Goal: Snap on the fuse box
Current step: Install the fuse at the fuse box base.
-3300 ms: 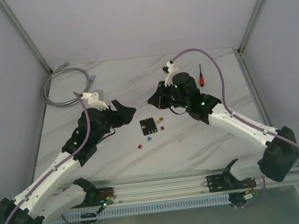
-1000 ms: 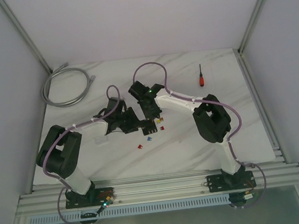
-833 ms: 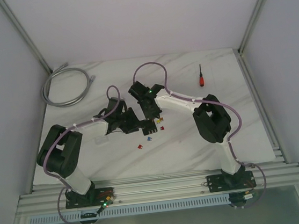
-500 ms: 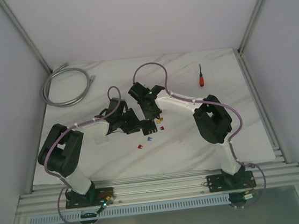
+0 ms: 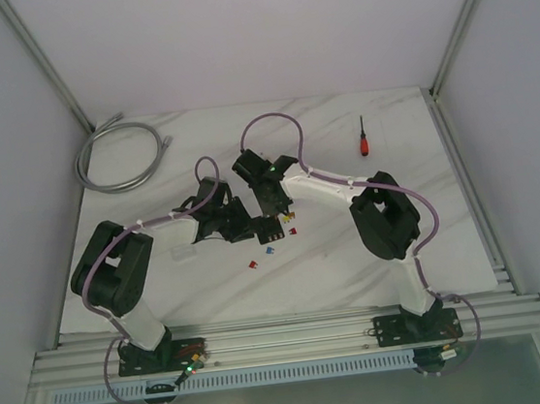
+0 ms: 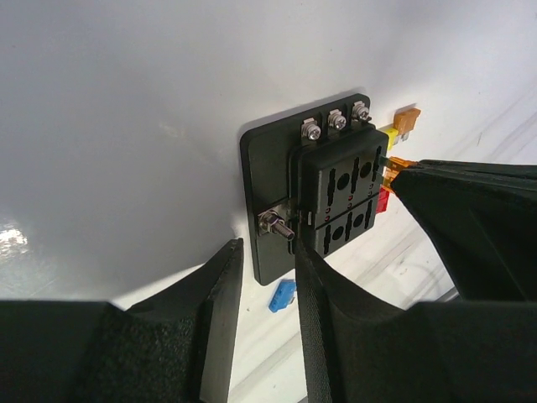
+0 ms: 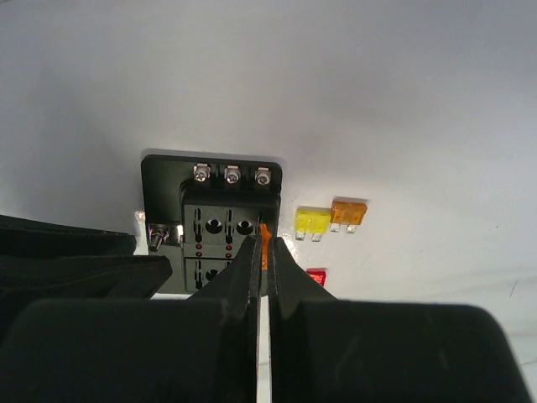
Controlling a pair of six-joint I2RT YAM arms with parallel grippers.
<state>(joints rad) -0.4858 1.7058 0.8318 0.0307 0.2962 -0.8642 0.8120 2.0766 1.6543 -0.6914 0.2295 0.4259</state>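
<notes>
Top external view showed the fuse box (image 5: 269,227) lying flat on the table (image 5: 356,270), with both grippers crowded over it. The left gripper (image 6: 268,252) reached in from the fuse box's left with its fingers (image 6: 220,319) spread apart. The fuse box's left rim and a side stud (image 6: 275,222) sat in the gap between them, and it could not be told whether either finger touched the plastic. The right gripper (image 7: 262,245) came down over the fuse box's right edge with its fingers pressed together. An orange sliver (image 7: 265,239) showed at their tips, against the raised block; whether it was pinched could not be told. Three screws (image 7: 228,174) lined one edge of the fuse box.

Just right of the fuse box lay a yellow fuse (image 7: 312,221) and an orange fuse (image 7: 349,214), side by side, with a red fuse (image 7: 316,276) a little nearer the arms. A blue fuse (image 6: 283,295) lay just off the fuse box's near side, and a second red fuse (image 5: 254,263) lay near it, to the near left. A screwdriver (image 5: 363,138) lay well to the far right of the fuse box, and a grey cable (image 5: 118,153) coiled well to its far left.
</notes>
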